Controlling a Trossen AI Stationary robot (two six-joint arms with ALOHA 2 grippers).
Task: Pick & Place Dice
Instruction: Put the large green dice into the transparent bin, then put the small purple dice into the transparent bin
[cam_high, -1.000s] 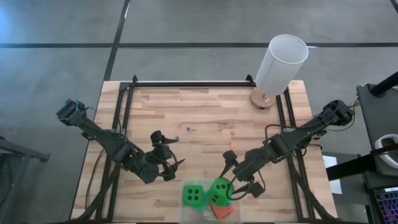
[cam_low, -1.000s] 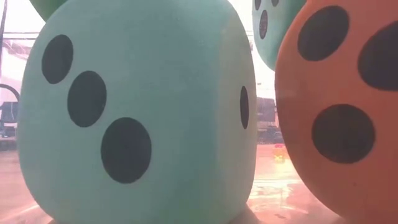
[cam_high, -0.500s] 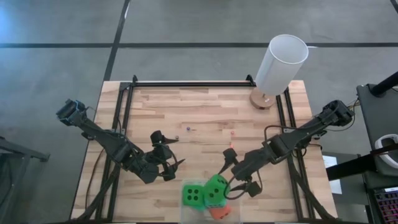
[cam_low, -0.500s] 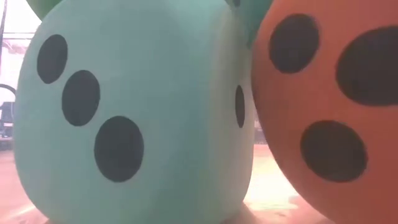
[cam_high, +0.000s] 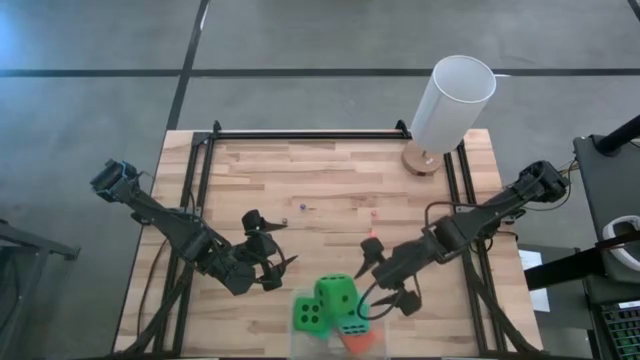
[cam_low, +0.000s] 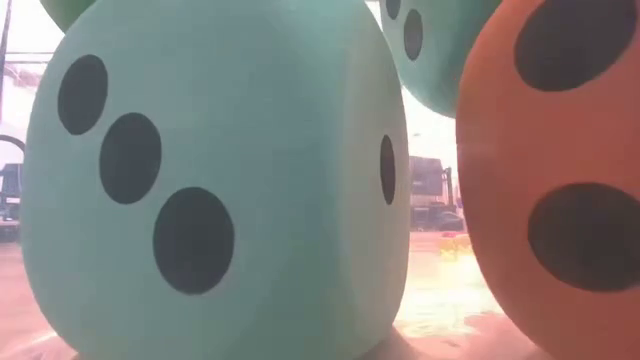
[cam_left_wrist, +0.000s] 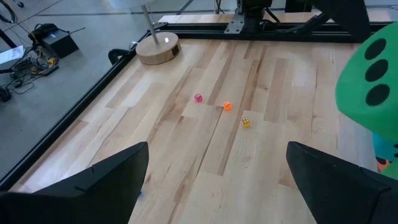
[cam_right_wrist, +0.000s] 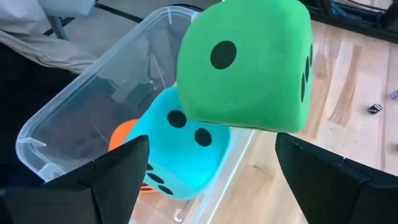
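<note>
A clear plastic bin (cam_right_wrist: 87, 70) stands at the table's near edge with the dice piled in it. A teal die (cam_low: 220, 180) and an orange-red die (cam_low: 560, 180) sit on its floor. A second teal die (cam_right_wrist: 180, 146) lies higher. One green die (cam_high: 310, 316) sits at the pile's left. The other green die (cam_right_wrist: 245, 62) rests tilted on the teal one, over the bin's rim. My right gripper (cam_right_wrist: 211, 180) is open just short of it. My left gripper (cam_high: 272, 250) waits open, left of the bin. My right gripper comes slanting down from the table's right, and its fingertips (cam_right_wrist: 277, 140) stand right under the tilted green die's lower edge (cam_right_wrist: 280, 127). I cannot tell whether they touch it. The die lies past the fingers, not between them.
A white cylinder lamp (cam_high: 452, 100) on a round wooden base (cam_high: 425, 158) stands at the far right. Several tiny dice (cam_left_wrist: 227, 106) lie on the bare wood mid-table. Black rails (cam_high: 300, 133) frame the tabletop.
The upper green die has moved toward the table's left and a little toward the far edge, uncovering the teal die beneath it. In the low view the orange-red die has shifted sideways and back.
</note>
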